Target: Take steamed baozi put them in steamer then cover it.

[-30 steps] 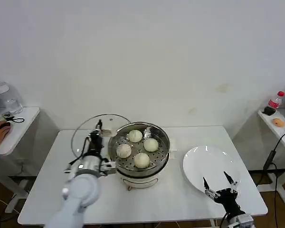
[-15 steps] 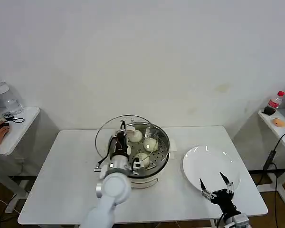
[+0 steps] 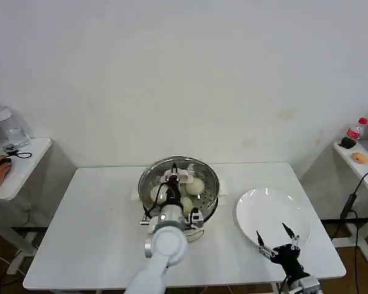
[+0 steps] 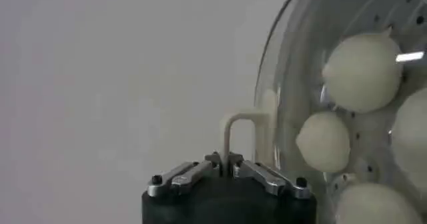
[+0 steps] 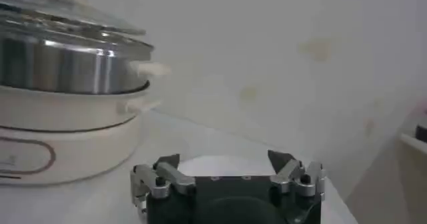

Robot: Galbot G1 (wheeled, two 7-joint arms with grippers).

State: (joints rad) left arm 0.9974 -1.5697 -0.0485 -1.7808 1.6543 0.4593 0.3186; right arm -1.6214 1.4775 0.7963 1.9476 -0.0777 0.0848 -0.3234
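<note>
Cover (image 3: 178,182) over steamer (image 3: 202,208) rim

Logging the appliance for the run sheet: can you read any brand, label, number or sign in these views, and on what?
None can be read.
Steamer: an outlined panel on its white base, with no legible text.
Bottle on the side table: label too small to read.
Cover, held by the left claw, and plate: no markings.
</note>
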